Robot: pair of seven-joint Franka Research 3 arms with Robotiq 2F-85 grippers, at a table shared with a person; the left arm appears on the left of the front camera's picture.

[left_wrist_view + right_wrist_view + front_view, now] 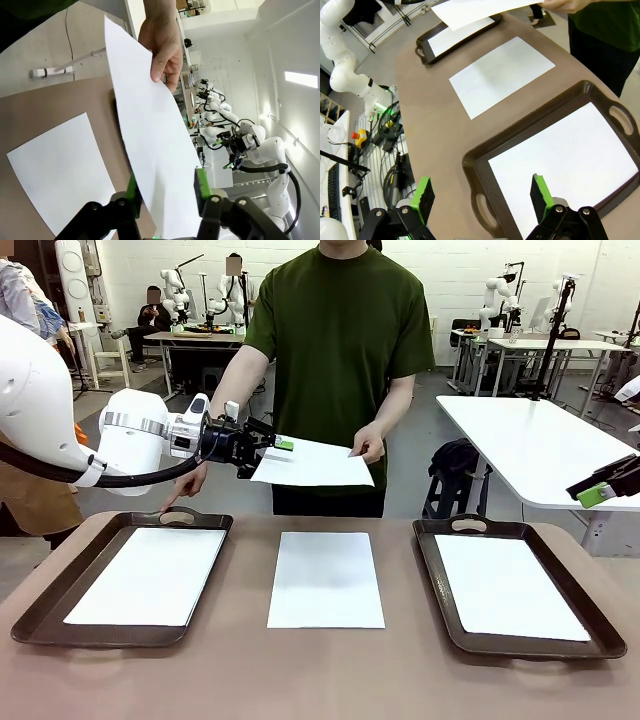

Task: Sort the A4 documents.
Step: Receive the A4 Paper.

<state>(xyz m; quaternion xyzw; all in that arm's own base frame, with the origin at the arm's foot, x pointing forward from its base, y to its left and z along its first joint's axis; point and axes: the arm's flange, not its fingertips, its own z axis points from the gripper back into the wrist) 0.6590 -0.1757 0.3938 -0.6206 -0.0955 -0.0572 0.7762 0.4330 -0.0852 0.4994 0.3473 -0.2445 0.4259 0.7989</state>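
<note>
A person's hand (368,445) holds one white A4 sheet (315,462) in the air over the far side of the table. My left gripper (272,446) is at that sheet's left edge. In the left wrist view the sheet (150,135) runs between the left gripper's (165,192) green pads, which stand well apart, so it is open. A second sheet (325,578) lies flat at the table's middle. Another sheet (150,575) lies in the left tray (50,600) and one (510,585) in the right tray (430,570). My right gripper (482,197) hangs open and empty above the right tray (475,175).
The person stands at the far side; their other hand (182,498) points down at the left tray's far handle. The tabletop (330,670) is brown. A white table (530,445) stands behind at the right, near my right gripper (605,490).
</note>
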